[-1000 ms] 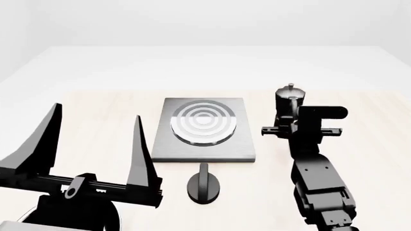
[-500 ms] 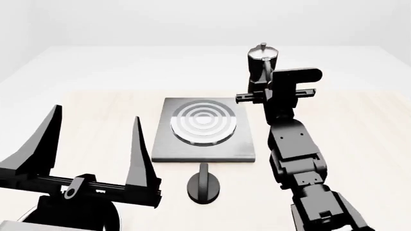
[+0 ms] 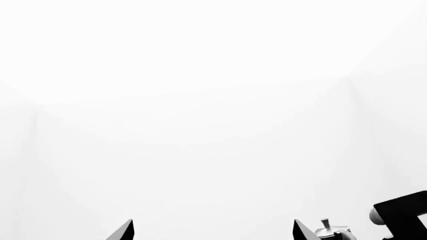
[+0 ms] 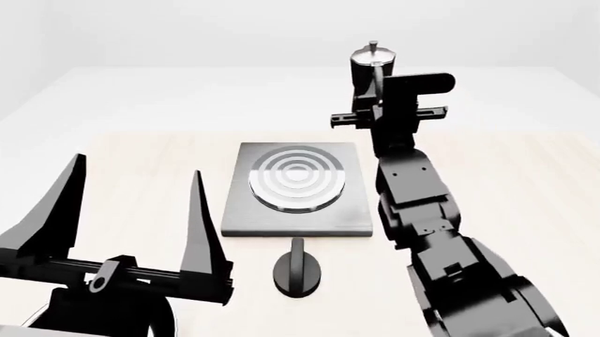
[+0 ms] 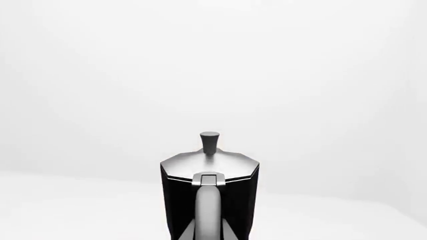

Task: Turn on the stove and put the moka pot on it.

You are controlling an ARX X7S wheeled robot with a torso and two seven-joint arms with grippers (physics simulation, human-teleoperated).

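The moka pot (image 4: 367, 67), black with a silver lid and a small top knob, hangs in the air beyond the stove's far right corner. My right gripper (image 4: 375, 97) is shut on the moka pot's handle; in the right wrist view the moka pot (image 5: 209, 192) sits at the bottom centre. The stove (image 4: 298, 188) is a flat grey plate with concentric rings lying on the table. Its black ridged knob (image 4: 298, 270) sits in front of it. My left gripper (image 4: 131, 221) stands open at the near left, holding nothing. The left wrist view shows the moka pot's lid (image 3: 327, 231) at the frame's edge.
The light wooden table (image 4: 497, 182) extends to both sides of the stove, and its far edge runs just behind the plate. My right arm (image 4: 417, 210) reaches along the stove's right side. A pale rounded edge (image 4: 28, 321) shows under my left gripper.
My right arm has lifted the moka pot off the table right of the stove and carried it up and leftward. The left gripper has barely moved.
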